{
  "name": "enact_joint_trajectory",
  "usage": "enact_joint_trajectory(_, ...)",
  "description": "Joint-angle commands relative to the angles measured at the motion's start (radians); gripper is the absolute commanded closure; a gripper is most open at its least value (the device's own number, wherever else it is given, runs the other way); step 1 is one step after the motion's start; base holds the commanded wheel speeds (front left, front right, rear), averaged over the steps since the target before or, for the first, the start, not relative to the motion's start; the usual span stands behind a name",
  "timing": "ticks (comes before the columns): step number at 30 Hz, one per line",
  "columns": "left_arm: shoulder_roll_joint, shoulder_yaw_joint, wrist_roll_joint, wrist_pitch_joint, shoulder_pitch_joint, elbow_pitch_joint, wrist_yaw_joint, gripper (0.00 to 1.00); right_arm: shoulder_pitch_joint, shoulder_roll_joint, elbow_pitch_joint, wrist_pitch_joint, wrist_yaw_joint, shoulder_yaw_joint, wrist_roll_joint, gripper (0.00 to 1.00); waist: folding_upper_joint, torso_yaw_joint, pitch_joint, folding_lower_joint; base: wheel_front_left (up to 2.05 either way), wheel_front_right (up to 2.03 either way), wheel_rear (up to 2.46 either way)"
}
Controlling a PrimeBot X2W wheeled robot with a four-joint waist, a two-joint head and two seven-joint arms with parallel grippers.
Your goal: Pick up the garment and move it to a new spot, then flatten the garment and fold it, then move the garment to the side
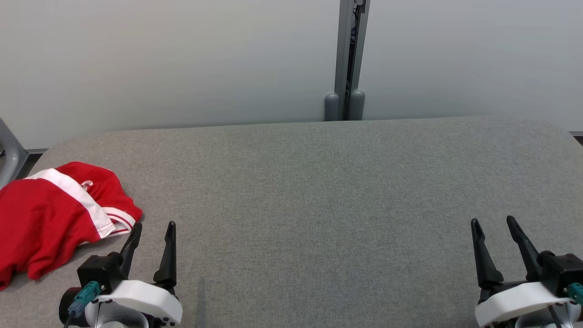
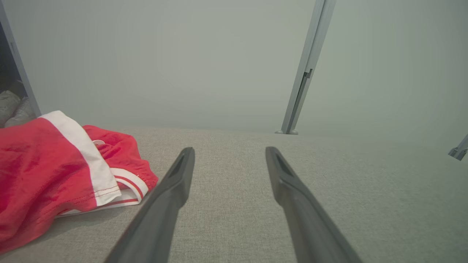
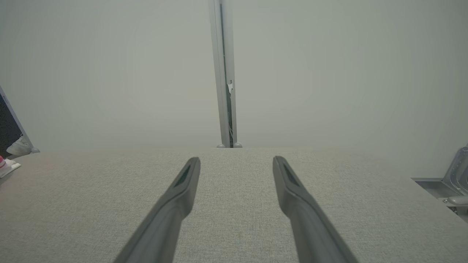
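Observation:
A crumpled red garment (image 1: 50, 218) with a white stripe and white-and-red ribbed hem lies at the left end of the grey fabric table (image 1: 319, 191). In the left wrist view the garment (image 2: 47, 175) fills the lower left. My left gripper (image 1: 154, 225) is open just right of the garment's hem, its left fingertip close to the cloth, nothing between its fingers (image 2: 179, 182). Far off at the lower right my right gripper (image 1: 494, 222) is open over bare table, holding nothing. The right wrist view shows a sliver of the garment (image 3: 5, 166) at its left edge.
A pale wall with a grey vertical post (image 1: 348, 59) stands behind the table's far edge. A grey metal frame (image 1: 9, 150) rises past the table's left end. Metal hardware (image 3: 453, 182) sits beyond the table's right edge. A white shoe (image 3: 18, 146) shows off the left.

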Motion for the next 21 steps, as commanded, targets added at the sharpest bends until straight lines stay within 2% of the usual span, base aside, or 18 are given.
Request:
enact_joint_trajectory(1, -0.001, 0.006, 0.018, -0.008, -0.029, 0.006, -0.002, 0.0, -0.007, -0.004, 0.003, -0.012, 0.002, -0.001, -0.014, 0.0, 0.0, 0.0, 0.0, 0.0, 0.0, 0.0, 0.0)
enact_joint_trajectory(21, -0.003, 0.022, 0.038, -0.015, -0.042, 0.065, -0.007, 0.0, -0.018, -0.01, 0.035, -0.026, 0.002, 0.019, 0.022, 0.0, 0.0, -0.002, 0.002, 0.0, 0.0, 0.0, 0.0)
